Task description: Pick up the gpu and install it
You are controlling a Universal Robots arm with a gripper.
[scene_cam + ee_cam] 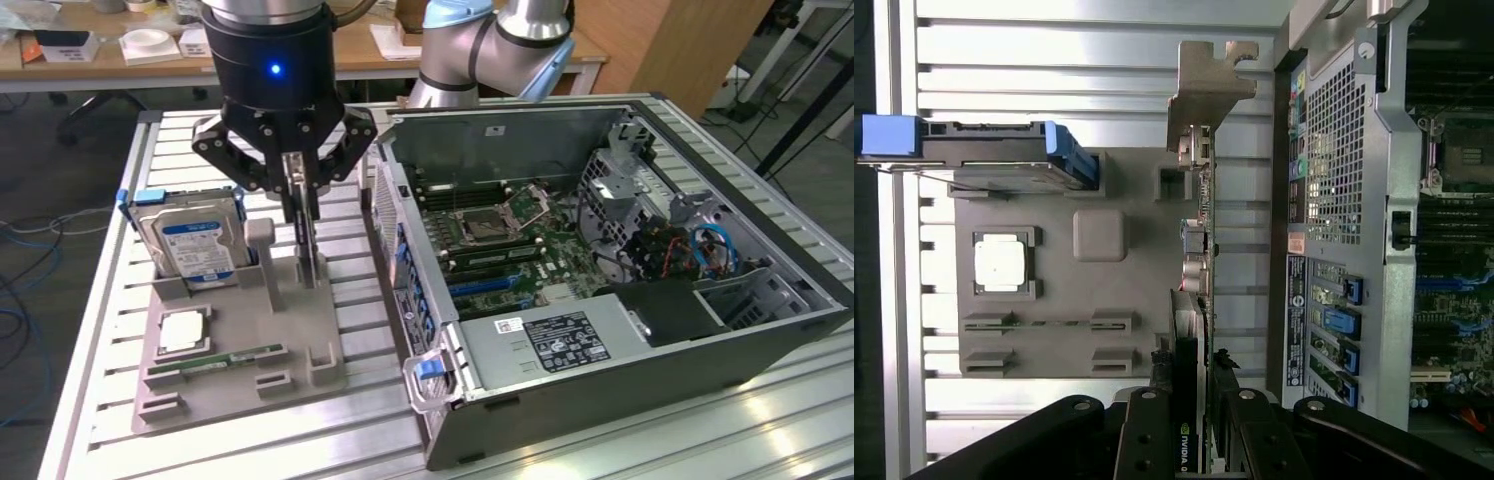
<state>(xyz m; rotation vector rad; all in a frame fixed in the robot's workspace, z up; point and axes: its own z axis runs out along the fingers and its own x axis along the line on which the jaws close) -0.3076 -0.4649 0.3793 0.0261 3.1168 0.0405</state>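
- The open computer case (574, 390) lies on its side on the slatted table (747, 440), motherboard facing up. It takes up the exterior view's right.
- Just beside it sits the grey fixture tray (227, 395), and that's where the action is.
- The hard drive (198, 245) stands upright in the tray's far corner, well out of the way.
- Here's the gripper (1197, 360), straight down over the tray, its fingers (1149, 430) pressed in from both sides and pinching the gpu.
- The gpu (1199, 230) stands on edge in the tray, thin as a blade, its silver bracket (1209, 90) at the far end from the jaws.
- Whether its lower edge has left the tray's slot yet, I can't quite tell.
- To my eye the grip sits towards one end of the card, so it wants a dead-straight pull upward with no twist. The bracket sits near the case wall.
- The processor chip (1001, 265) lies flat and the RAM stick (220, 360) stands on edge, both untouched.
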